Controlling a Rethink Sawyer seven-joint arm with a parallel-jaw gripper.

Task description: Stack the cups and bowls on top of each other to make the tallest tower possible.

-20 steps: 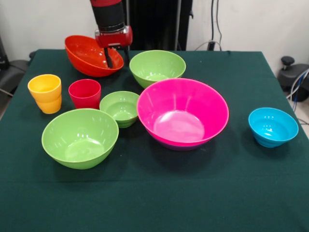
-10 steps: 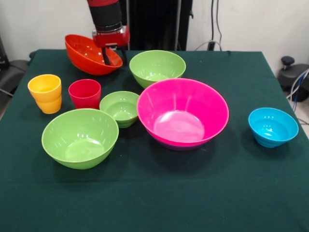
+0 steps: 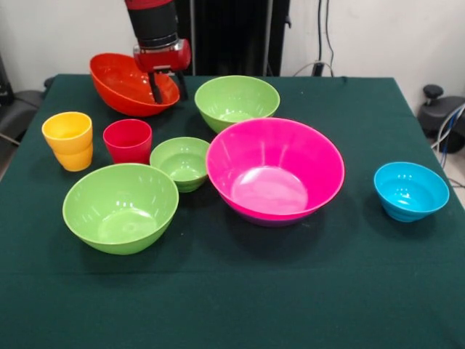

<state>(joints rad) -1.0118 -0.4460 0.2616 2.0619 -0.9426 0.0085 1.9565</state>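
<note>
Orange bowl (image 3: pixel 127 83) shifted left since earlier frame, tilted. Pincer (image 3: pixel 166 87) open astride its rim. Pink bowl (image 3: pixel 275 171), likely stack base, lies right and nearer camera.

arm (image 3: pixel 151 18): black ribbed cylinder, red band on top
wrist block (image 3: pixel 161 56): glossy red, boxy
fingers (image 3: pixel 154 87): thin, black
</note>
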